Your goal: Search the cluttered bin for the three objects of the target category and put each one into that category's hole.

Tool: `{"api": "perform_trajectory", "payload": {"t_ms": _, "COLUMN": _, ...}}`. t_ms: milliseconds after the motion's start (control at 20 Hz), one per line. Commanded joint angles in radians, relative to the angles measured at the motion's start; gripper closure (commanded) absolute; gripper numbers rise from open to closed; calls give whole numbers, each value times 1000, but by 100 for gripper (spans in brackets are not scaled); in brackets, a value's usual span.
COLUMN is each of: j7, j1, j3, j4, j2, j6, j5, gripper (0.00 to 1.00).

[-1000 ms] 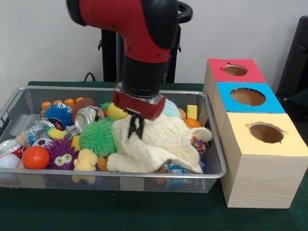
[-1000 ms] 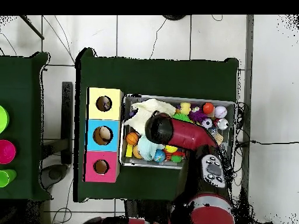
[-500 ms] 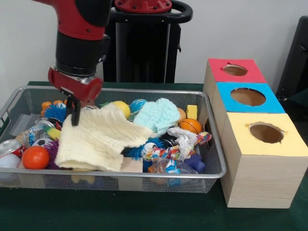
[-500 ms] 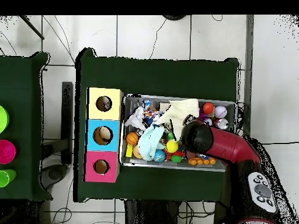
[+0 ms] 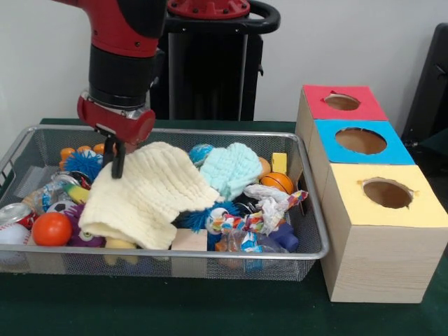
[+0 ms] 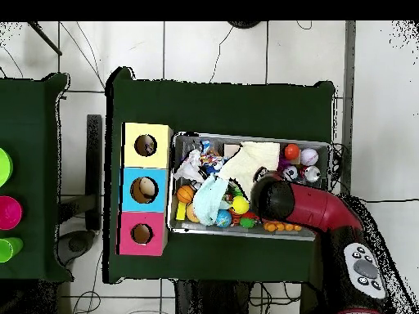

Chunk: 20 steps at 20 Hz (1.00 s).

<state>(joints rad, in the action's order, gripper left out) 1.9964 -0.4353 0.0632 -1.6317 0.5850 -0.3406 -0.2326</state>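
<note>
A wire mesh bin [image 5: 308,210] full of toys sits on a dark green bench [image 5: 210,308]. The front view shows the red and black arm's gripper [image 5: 116,155] coming down at about 10 o'clock in the bin, with a pale yellow cloth [image 5: 143,196] hanging from it; the overhead view hides the gripper under the arm's wrist and shows only the cloth [image 6: 250,157] spreading from the arm toward 11 o'clock. The cloth's long axis runs from its raised corner at the gripper down toward 5 o'clock in the front view, draping over the toys on the bin's left half. The jaws look pressed together on that corner of the cloth. The front view shows a light blue cloth [image 5: 234,166] near the bin's middle, an orange ball [image 5: 52,229] at 8 o'clock, and a small basketball [image 5: 278,183] at 2 o'clock. To the bin's right in the front view stand 3 wooden boxes in a row, each with a round hole: a yellow-topped box [image 5: 413,210] nearest, a blue-topped box [image 5: 402,150] and a red-topped box [image 5: 315,105] farthest. The overhead view alone shows all 3 holes from straight above.
</note>
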Motion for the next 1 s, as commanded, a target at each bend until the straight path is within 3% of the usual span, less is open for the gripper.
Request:
{"api": "perform_trajectory", "payload": {"t_ms": 50, "j7": -46, "j1": -2, "j3": -86, "j4": -80, "j2": -23, "j6": -38, "j5": -80, "gripper": 100}}
{"api": "perform_trajectory", "payload": {"t_ms": 400, "j7": -54, "j1": 17, "j3": -83, "j4": -73, "j2": 19, "j6": -115, "j5": -81, "gripper": 100}}
{"api": "perform_trajectory", "payload": {"t_ms": 1000, "j7": -196, "j1": -72, "j3": -133, "j4": -54, "j2": 94, "j6": -274, "j5": -104, "gripper": 100}}
